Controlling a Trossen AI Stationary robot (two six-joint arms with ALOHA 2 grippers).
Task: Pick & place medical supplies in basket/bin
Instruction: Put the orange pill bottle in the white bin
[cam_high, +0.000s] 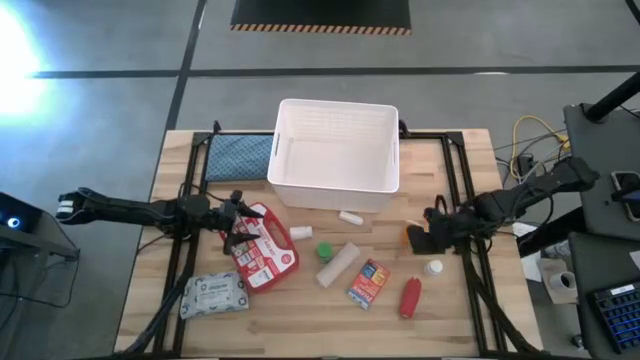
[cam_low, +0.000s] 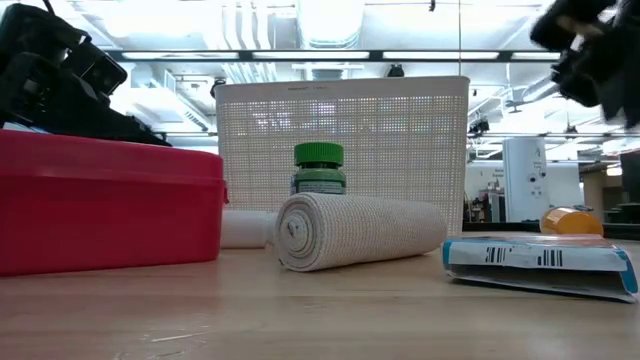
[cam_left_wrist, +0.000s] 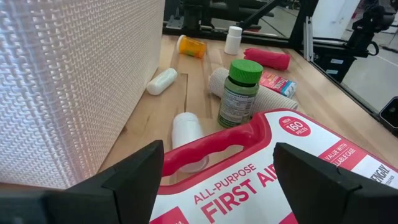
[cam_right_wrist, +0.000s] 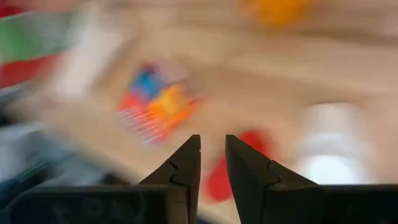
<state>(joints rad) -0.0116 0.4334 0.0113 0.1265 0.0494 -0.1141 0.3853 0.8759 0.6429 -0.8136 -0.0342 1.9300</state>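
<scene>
The red-and-white first-aid pouch (cam_high: 265, 252) lies flat near the table's left middle. My left gripper (cam_high: 236, 216) hovers open at its handle end, both fingers short of the red handle (cam_left_wrist: 214, 142), touching nothing. My right gripper (cam_high: 433, 230) is above the table's right side beside a small orange bottle (cam_high: 412, 236), with only a narrow gap between its fingers and nothing in them. The white slotted basket (cam_high: 335, 155) stands at the far middle. The green-capped bottle (cam_left_wrist: 239, 93), bandage roll (cam_high: 338, 265), orange-blue box (cam_high: 368, 283), red tube (cam_high: 410, 297) and wipes pack (cam_high: 213, 295) lie on the table.
A blue-grey cloth pad (cam_high: 238, 155) lies left of the basket. Small white pieces (cam_high: 350, 217) (cam_high: 300, 232) lie near the basket's front wall, and a small white bottle (cam_high: 433, 268) stands near the red tube. Black frame rails cross the table on both sides.
</scene>
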